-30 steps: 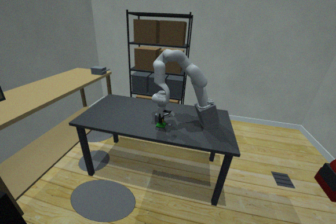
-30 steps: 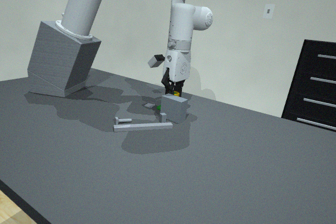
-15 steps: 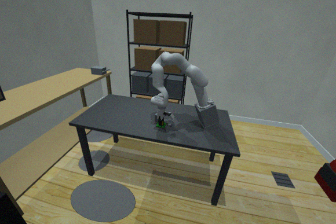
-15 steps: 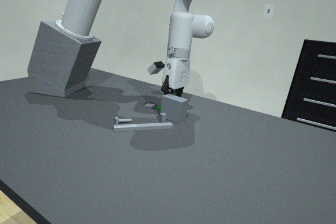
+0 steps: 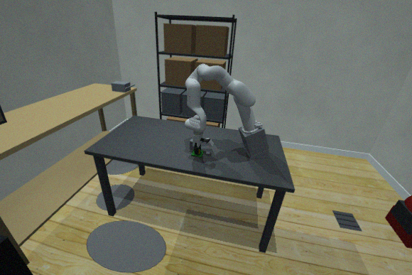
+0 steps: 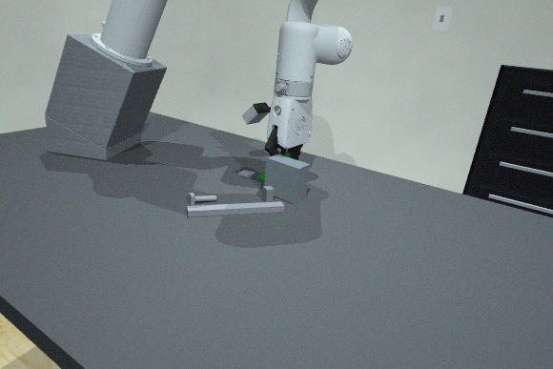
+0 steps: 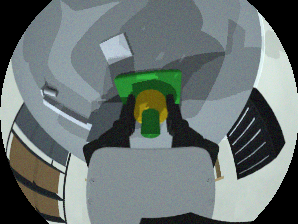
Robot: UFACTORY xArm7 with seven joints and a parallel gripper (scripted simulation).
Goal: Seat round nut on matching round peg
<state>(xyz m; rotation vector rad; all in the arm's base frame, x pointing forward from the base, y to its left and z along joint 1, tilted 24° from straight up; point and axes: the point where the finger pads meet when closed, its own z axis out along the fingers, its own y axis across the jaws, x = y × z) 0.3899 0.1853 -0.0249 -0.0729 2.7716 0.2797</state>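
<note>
In the wrist view a green square base lies under my fingers, and a green round peg rises from it. The yellow round nut sits as a ring around the peg, low over the base. My gripper is shut on the nut, one dark finger on each side. In the exterior view the gripper stands low behind a grey block, which hides the nut and most of the base; only green edges show. In the top view the gripper is just above the green base.
A long grey bar with a short upright stub and a small grey cylinder piece lie in front of the block. A flat grey tile lies beside the base. The arm's grey pedestal stands at the table's far left.
</note>
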